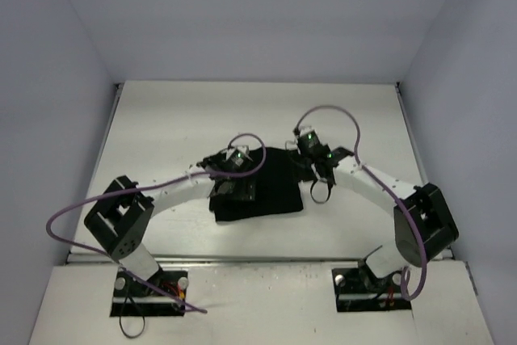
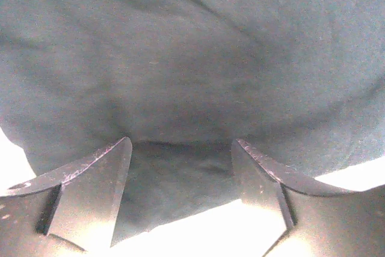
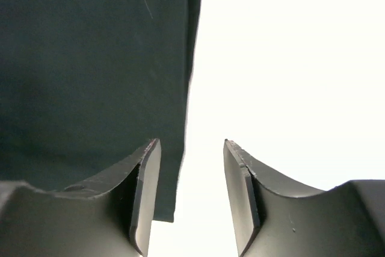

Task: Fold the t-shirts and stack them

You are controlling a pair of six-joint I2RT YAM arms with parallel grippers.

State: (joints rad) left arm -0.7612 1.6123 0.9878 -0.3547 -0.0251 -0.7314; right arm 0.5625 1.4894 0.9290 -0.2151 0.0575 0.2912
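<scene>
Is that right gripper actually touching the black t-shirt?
Cannot tell. In the right wrist view the right gripper hangs open astride the edge of the black t-shirt, but neither contact nor a gap shows plainly.

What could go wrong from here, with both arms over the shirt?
1. The right fingers straddle the edge of the t-shirt; closing may catch only a sliver and slip.
2. The left fingers are open over wrinkled mid-cloth; a pinch there could bunch it up.
3. In the top view both wrists sit close together; they might clash.
</scene>
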